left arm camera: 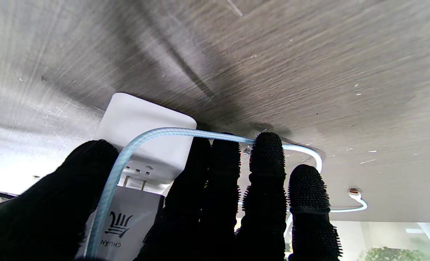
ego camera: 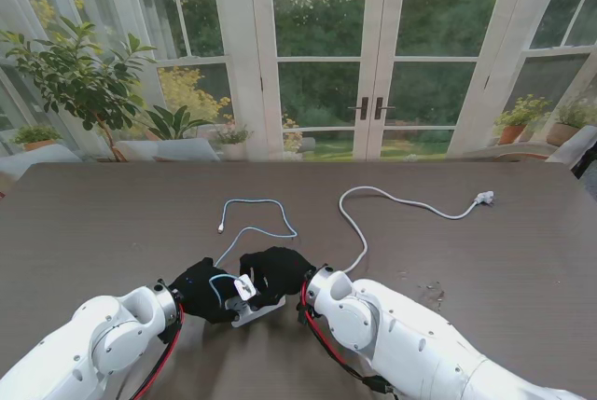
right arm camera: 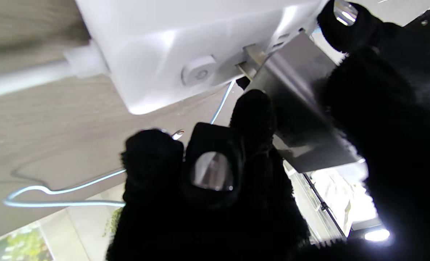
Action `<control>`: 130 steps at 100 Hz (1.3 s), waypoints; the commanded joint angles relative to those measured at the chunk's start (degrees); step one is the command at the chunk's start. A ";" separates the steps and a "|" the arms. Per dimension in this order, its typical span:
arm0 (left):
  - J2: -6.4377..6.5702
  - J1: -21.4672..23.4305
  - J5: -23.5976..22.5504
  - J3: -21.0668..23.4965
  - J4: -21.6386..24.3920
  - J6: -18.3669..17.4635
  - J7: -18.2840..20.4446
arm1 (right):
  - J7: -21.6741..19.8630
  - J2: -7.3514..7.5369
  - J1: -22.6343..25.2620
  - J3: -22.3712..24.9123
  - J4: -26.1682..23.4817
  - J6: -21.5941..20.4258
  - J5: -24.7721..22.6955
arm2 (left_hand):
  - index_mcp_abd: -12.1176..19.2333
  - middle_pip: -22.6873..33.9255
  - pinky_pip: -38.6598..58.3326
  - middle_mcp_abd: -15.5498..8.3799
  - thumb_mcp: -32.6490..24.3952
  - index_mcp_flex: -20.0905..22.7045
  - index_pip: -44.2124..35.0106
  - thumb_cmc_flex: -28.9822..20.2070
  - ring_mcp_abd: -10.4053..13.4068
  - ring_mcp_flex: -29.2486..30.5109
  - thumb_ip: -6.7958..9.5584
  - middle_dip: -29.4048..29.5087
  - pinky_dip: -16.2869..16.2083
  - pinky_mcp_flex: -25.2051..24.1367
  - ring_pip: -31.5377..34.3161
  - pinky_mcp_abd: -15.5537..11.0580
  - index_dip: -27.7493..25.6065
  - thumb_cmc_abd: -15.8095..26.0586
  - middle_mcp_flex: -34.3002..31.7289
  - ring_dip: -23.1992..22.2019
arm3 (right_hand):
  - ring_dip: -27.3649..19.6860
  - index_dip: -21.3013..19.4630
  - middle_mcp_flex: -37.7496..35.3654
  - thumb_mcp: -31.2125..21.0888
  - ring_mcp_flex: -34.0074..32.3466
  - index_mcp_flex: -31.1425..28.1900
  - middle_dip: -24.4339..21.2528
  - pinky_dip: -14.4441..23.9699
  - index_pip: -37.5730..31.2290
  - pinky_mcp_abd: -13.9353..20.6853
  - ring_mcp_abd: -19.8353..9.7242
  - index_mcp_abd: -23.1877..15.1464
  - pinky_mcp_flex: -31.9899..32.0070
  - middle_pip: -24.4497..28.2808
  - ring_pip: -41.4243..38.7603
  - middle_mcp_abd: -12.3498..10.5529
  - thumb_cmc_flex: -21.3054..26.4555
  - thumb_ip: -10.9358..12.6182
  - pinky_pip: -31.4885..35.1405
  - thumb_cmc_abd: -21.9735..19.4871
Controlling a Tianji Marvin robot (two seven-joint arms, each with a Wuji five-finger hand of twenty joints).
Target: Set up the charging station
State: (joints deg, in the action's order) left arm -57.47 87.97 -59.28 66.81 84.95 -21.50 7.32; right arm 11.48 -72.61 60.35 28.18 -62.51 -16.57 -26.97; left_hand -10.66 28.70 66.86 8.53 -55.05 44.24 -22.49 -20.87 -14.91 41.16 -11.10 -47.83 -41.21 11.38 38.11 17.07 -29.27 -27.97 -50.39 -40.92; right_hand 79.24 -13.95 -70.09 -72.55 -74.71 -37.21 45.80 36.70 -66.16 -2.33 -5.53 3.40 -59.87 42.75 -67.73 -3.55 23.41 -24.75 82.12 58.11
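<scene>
Left hand (ego camera: 201, 290), black-gloved, grips the white power strip, the charger plug's two metal prongs partly seated in it. Right hand (ego camera: 275, 274) closes around the plug from the other side. All sits near the table's (ego camera: 485, 307) front edge, centre. Judgement: push prongs in squarely, brace the strip, keep the pale blue braided cable (ego camera: 256, 218) clear of the fingers. Count: one plug, one strip, one blue cable, one white mains lead (ego camera: 392, 200).
</scene>
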 commanded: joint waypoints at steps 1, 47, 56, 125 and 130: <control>0.35 1.41 -0.56 -0.64 -1.91 -0.19 2.39 | -1.41 -0.18 0.52 -0.27 0.59 -0.41 0.05 | 0.25 0.03 -0.10 -0.58 3.44 -0.12 -0.28 -3.14 -0.21 -0.67 1.98 0.32 -1.19 -0.83 -0.63 1.00 -0.26 -4.67 1.12 0.14 | -34.76 -4.68 -3.17 -13.23 -1.13 -14.59 0.49 -0.21 -11.50 3.70 -2.87 -23.73 -1.81 0.08 -1.16 0.96 5.89 2.22 0.09 -4.30; 0.45 2.01 -0.81 -0.13 -1.06 -0.26 3.35 | -4.48 -1.38 0.47 0.49 3.58 -0.93 7.15 | 0.38 0.12 -0.12 -0.91 3.55 0.06 -0.42 -2.98 0.00 -0.32 2.00 0.28 -1.23 -0.72 -0.47 0.93 -0.30 -4.50 0.83 0.07 | -36.48 -3.96 -3.70 -13.80 -1.01 -15.95 -0.17 -0.32 -10.99 2.49 -0.69 -23.71 -0.97 -1.88 2.59 0.71 6.84 1.97 -1.71 -2.40; 0.47 2.07 -0.85 -0.11 -1.01 -0.34 3.48 | -4.43 -1.78 0.38 0.52 5.03 -1.75 8.05 | 0.46 0.08 -0.14 -0.83 3.56 0.09 -0.45 -2.92 -0.04 -0.28 1.99 0.29 -1.22 -0.71 -0.48 0.91 -0.31 -4.55 0.83 0.06 | -36.83 -3.82 -3.85 -13.87 -0.98 -16.17 -0.54 -0.35 -10.98 2.26 -0.19 -23.78 -0.70 -2.18 3.29 0.69 6.95 1.94 -1.99 -2.09; 0.60 1.70 -0.82 -0.41 -1.20 -0.94 4.06 | -5.16 -3.81 -0.96 0.12 13.15 -6.84 12.17 | 0.53 0.03 -0.18 -0.93 3.51 0.15 -0.49 -2.70 0.18 -0.17 1.92 0.27 -1.23 -0.57 -0.59 0.77 -0.29 -4.59 0.70 0.06 | -37.68 -2.92 -4.44 -14.15 -1.01 -17.81 -1.30 -0.82 -10.25 1.93 0.61 -24.57 -0.19 -2.81 4.71 0.45 7.31 1.86 -2.72 -0.35; 0.59 1.74 -0.81 -0.40 -1.17 -0.90 4.08 | -4.84 -3.98 -1.07 -0.05 13.76 -7.33 11.94 | 0.43 0.00 -0.18 -0.92 3.52 0.20 -0.51 -2.71 0.16 -0.12 1.92 0.28 -1.24 -0.57 -0.56 0.77 -0.29 -4.50 0.77 0.04 | -37.71 -2.93 -4.46 -14.23 -1.02 -17.91 -1.28 -0.84 -10.19 1.89 0.39 -24.83 -0.20 -2.83 4.74 0.34 7.29 1.85 -2.73 -0.28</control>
State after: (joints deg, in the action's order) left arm -57.09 88.34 -59.48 67.12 85.76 -22.53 8.98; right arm 7.69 -76.65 58.41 28.91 -50.45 -23.83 -14.39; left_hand -12.95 28.66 66.86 8.80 -51.92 41.37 -21.58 -21.75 -14.91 41.16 -11.26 -47.83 -41.24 11.38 38.10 17.08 -30.26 -29.60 -50.14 -40.90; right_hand 79.23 -12.62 -70.98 -73.12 -74.94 -38.79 44.92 36.10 -66.14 -0.95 -6.72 -7.07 -59.85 40.08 -63.92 -4.30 22.18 -26.65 81.98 63.37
